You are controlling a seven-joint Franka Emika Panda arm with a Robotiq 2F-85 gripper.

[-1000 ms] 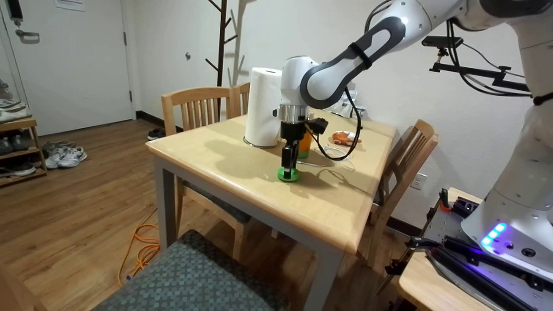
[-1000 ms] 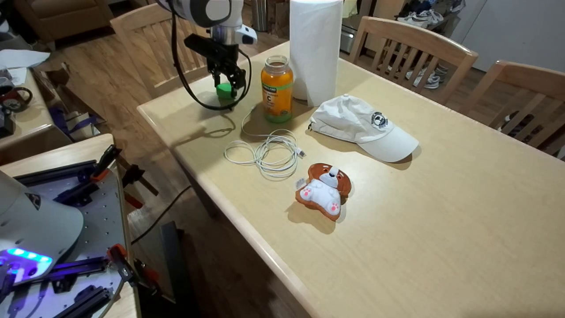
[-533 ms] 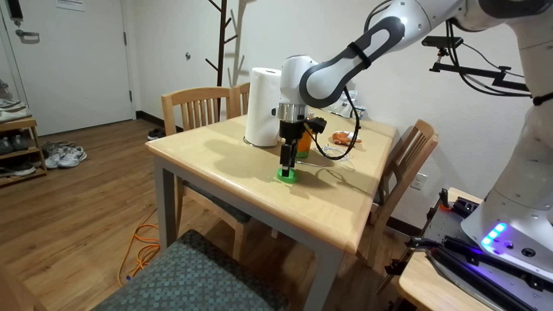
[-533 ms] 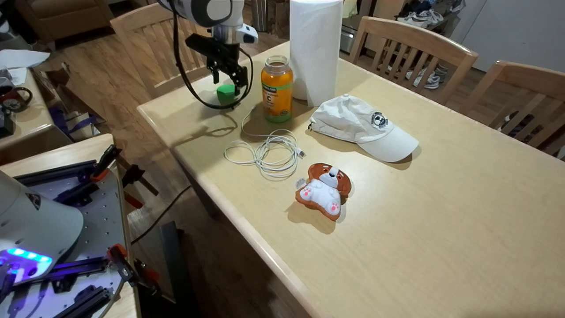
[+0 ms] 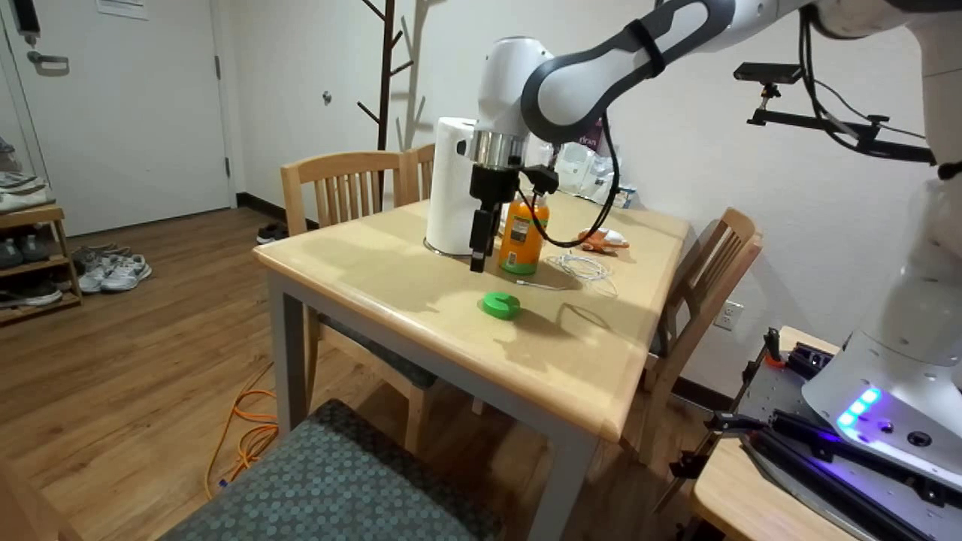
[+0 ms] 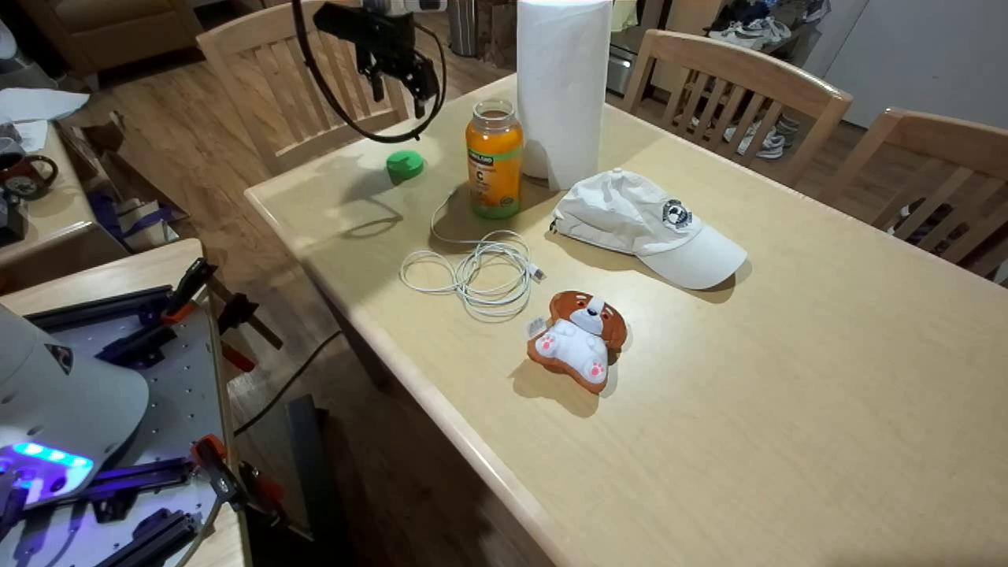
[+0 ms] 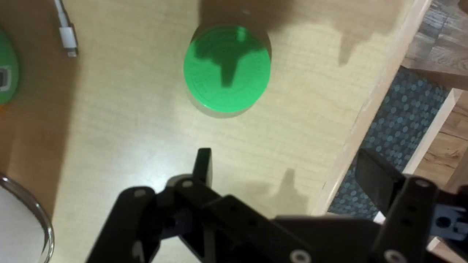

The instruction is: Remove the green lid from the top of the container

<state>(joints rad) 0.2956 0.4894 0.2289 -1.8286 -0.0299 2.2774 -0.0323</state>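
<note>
The green lid (image 5: 501, 305) lies flat on the table near its edge; it also shows in an exterior view (image 6: 405, 164) and in the wrist view (image 7: 227, 69). The orange container (image 6: 494, 169) stands upright beside it with its clear neck uncovered; it also shows in an exterior view (image 5: 524, 240). Only its green base (image 7: 8, 65) shows at the left edge of the wrist view. My gripper (image 5: 478, 259) is raised above the table, apart from the lid. In the wrist view the gripper (image 7: 283, 155) has its fingers wide apart with nothing between them.
A tall white paper towel roll (image 6: 563, 87) stands close behind the container. A white cable (image 6: 488, 276), a white cap (image 6: 646, 228) and a brown plush dog (image 6: 583, 339) lie on the table. Wooden chairs (image 5: 346, 180) stand around it.
My gripper's fingers were down around the lid; they have spread and risen off it. The lid stays on the table in nearly the same spot. The container has not moved.
</note>
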